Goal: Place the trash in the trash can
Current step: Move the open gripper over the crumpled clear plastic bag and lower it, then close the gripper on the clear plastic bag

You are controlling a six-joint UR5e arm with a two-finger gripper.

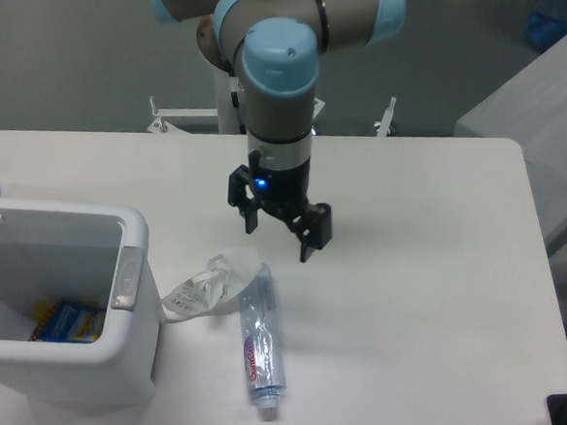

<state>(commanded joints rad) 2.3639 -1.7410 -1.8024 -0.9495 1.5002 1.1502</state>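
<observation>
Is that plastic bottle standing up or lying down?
Lying down: the bottle rests on its side on the table, cap toward the camera.

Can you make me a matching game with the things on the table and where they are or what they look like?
Things:
1. bottle
2. wrapper
3. trash can
4. end effector

Descriptions:
A. white, on the left side of the table, with something blue and yellow inside
B. crumpled and clear, lying between the white bin and the thing with the red-purple label
C. open, hanging above the table with a blue light on it
D. lying on its side with its pale cap toward the front edge

Pairs: 1-D, 2-B, 3-A, 4-C
</observation>
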